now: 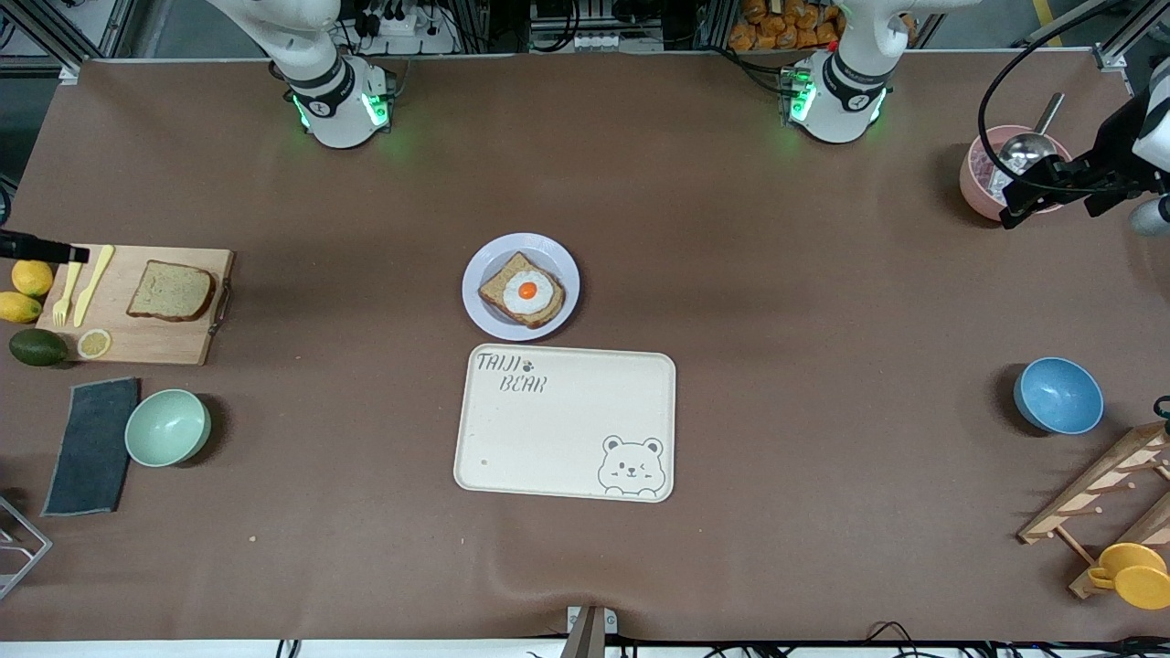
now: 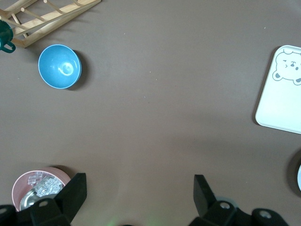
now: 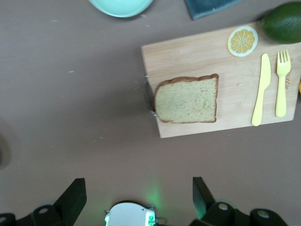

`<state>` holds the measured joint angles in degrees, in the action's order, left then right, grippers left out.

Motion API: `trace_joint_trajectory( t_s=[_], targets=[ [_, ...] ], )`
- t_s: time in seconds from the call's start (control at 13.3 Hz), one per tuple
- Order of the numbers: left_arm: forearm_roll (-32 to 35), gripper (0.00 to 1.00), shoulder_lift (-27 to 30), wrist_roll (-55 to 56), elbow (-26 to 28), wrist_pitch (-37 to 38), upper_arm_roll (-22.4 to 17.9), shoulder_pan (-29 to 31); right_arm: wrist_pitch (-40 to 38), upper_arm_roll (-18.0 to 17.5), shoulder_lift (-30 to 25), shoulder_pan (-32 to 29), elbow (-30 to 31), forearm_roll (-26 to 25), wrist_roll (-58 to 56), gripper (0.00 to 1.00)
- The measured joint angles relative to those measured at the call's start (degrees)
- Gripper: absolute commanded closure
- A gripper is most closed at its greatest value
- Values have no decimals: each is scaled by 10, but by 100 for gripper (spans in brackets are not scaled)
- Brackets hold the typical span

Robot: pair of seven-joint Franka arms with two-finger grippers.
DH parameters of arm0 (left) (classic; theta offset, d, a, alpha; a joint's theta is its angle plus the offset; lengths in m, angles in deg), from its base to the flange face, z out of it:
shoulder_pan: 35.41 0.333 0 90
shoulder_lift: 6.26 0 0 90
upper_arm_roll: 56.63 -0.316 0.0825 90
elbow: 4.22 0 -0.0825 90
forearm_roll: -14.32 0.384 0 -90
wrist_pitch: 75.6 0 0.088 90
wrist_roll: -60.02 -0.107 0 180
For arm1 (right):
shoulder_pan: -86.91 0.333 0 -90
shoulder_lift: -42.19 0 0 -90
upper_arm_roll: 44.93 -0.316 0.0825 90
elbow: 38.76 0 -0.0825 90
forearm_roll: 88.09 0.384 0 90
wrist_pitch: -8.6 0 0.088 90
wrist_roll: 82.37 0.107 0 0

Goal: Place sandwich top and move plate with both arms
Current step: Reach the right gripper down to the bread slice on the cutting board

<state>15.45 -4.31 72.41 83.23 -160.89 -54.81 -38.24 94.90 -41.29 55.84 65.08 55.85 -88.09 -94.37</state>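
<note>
The sandwich top [image 1: 171, 291], a plain brown bread slice, lies on a wooden cutting board [image 1: 137, 345] toward the right arm's end of the table; it also shows in the right wrist view [image 3: 187, 100]. The pale plate [image 1: 498, 254] sits mid-table and carries a bread slice topped with a fried egg [image 1: 524, 291]. High up beside the cutting board, my right gripper [image 3: 138, 197] is open and holds nothing. My left gripper [image 1: 1024, 206] hangs over the pink bowl [image 1: 980, 178], and its wrist view shows the left gripper [image 2: 139, 197] open with nothing between its fingers.
A cream bear-printed tray [image 1: 567, 429] lies just nearer the camera than the plate. The cutting board also holds a yellow knife [image 1: 93, 283], a fork and a lemon slice. A mint bowl [image 1: 167, 427], dark cloth [image 1: 91, 446], blue bowl [image 1: 1058, 395] and wooden rack [image 1: 1106, 493] stand near the table's ends.
</note>
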Motion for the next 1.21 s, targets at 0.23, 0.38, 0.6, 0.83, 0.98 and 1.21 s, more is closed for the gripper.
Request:
trace_joint_trajectory(
  t_s=[0.23,0.38,0.6,0.83,0.98,1.21],
  targets=[
    [0,0,0,0,0,0,0,0,58,0,20,-32,50,-4,-26,0],
    [0,0,0,0,0,1,0,-1,99,0,19,-44,86,-12,-36,0],
    [0,0,0,0,0,9,1,-1,191,0,17,-62,149,-15,-73,0],
    [0,0,0,0,0,10,1,-2,270,0,19,-90,193,-15,-116,0],
    [0,0,0,0,0,11,2,-2,310,0,28,-106,208,-15,-141,0],
    [0,0,0,0,0,11,4,-2,353,0,60,-118,211,-15,-159,0]
  ],
)
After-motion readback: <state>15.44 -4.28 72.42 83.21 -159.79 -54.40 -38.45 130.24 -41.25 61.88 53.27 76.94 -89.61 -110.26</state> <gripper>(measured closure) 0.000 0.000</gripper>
